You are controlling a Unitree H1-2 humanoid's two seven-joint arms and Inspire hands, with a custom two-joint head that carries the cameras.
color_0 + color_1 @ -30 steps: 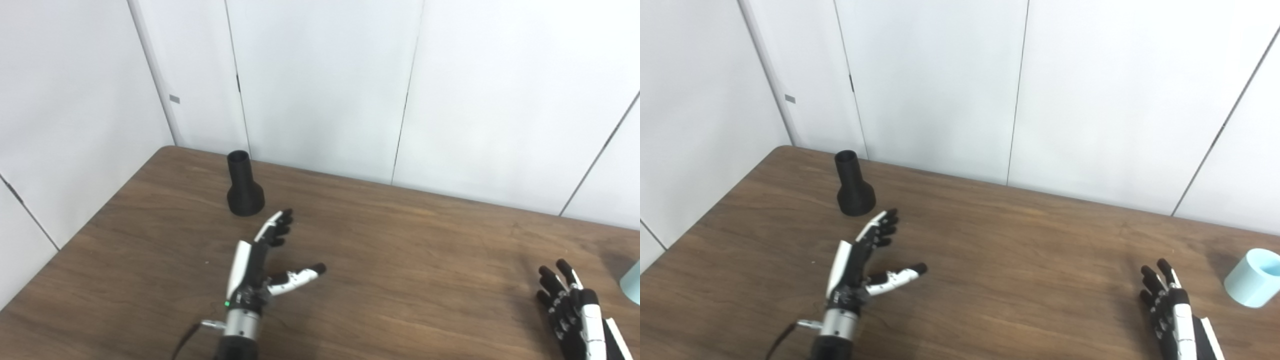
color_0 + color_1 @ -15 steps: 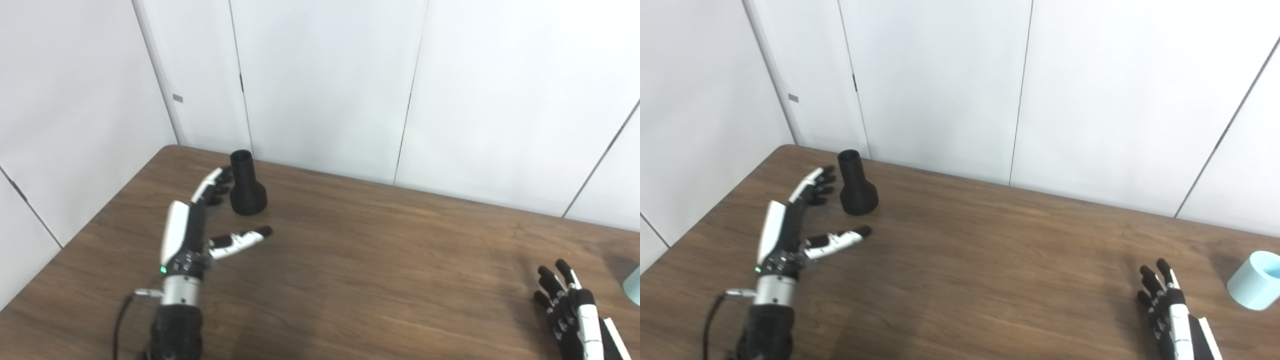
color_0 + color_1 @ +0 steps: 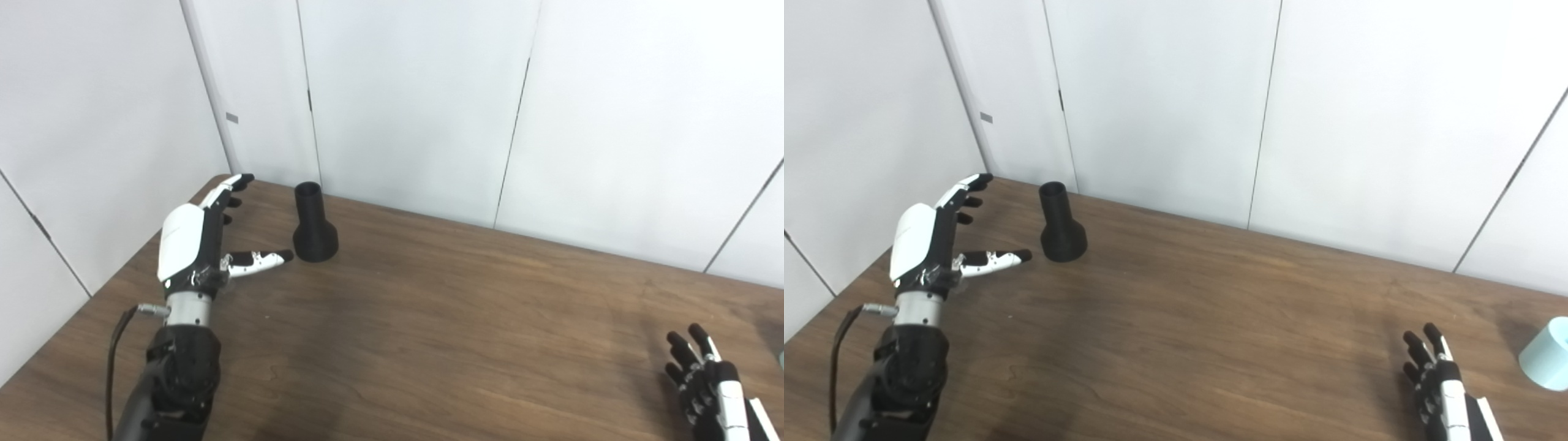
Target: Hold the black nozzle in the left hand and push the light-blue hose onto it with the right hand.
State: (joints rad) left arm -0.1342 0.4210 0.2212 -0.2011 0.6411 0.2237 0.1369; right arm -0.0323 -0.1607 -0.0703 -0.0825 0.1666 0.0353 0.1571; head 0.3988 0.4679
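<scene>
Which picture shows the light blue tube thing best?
The right eye view: the light-blue hose sits on the table near the right edge, almost whole. In the left eye view only a sliver peeks in at the edge.

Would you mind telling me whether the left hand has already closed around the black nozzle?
No: the left hand is open beside the black nozzle, which stands upright on the table, untouched.

**Both hands spread, holding nothing**

The left hand [image 3: 196, 236] is hovering raised on its black forearm, white back showing, fingers [image 3: 229, 188] stretching straight ahead of the wrist and the thumb [image 3: 260, 259] pointing out to the hand's right side. The right hand [image 3: 1438, 380] is sitting low, fingers apart and pointing up and away from its wrist, palm empty.
</scene>
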